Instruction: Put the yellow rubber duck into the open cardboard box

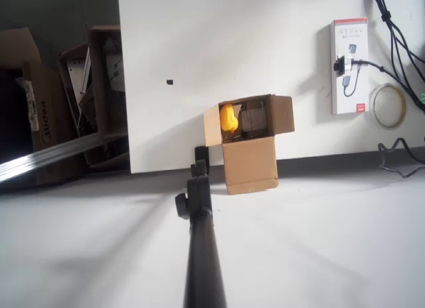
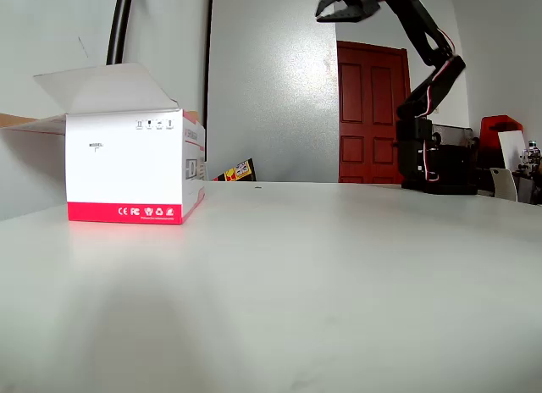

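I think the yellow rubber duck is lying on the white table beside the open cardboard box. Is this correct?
Not quite. The yellow rubber duck is inside the open cardboard box, at its left wall, not on the white table beside it. The overhead view shows this.

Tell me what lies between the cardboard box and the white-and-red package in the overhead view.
Bare white table, nothing else, in the overhead view, between the open cardboard box holding the duck and the white-and-red package.
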